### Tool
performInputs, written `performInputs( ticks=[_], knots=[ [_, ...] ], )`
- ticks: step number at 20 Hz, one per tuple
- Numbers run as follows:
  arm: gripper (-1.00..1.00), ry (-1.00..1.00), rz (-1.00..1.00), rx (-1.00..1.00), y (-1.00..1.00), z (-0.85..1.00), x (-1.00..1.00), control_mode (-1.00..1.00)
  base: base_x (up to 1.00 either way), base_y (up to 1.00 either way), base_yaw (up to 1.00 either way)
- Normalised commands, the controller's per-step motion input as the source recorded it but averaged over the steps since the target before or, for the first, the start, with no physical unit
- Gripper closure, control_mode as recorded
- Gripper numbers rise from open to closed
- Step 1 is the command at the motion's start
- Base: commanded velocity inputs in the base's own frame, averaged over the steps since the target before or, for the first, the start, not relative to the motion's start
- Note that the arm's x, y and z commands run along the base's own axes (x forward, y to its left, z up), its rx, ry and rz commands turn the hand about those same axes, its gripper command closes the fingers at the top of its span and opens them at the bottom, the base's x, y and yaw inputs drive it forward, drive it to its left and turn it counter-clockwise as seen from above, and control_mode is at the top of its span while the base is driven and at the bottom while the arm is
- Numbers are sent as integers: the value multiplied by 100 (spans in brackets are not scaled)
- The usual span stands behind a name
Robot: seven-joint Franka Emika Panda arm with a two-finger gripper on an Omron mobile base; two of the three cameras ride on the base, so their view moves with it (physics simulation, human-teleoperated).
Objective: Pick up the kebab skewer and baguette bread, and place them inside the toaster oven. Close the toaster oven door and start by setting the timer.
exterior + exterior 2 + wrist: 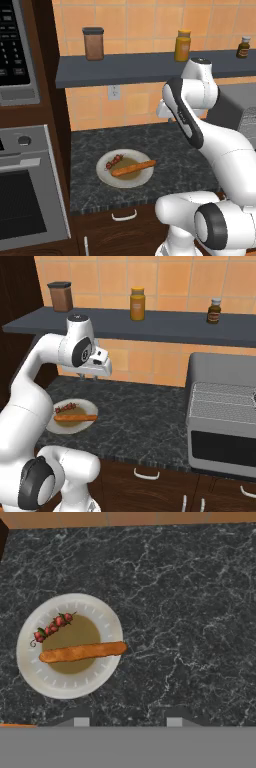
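Above the plate (30, 672) holding skewer (51, 628) and baguette (82, 652), the end effector (128, 719) hangs empty, jaws apart.

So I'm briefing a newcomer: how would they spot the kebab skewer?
Find the dark marble counter, then the white plate on it. The kebab skewer lies there beside the baguette: shorter, thin, threaded with small red chunks, not a smooth orange-brown loaf.
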Motion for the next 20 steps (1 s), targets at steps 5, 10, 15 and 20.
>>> performInputs(
  ticks=[5,10,15,20],
  knots=[
    [-100,0,0,0,0,0,0,100,0,0,0],
    [-100,0,0,0,0,0,0,100,0,0,0],
    [-100,0,0,0,0,0,0,100,-1,-38,-2],
    [-100,0,0,0,0,0,0,100,-1,-59,0]
  ],
)
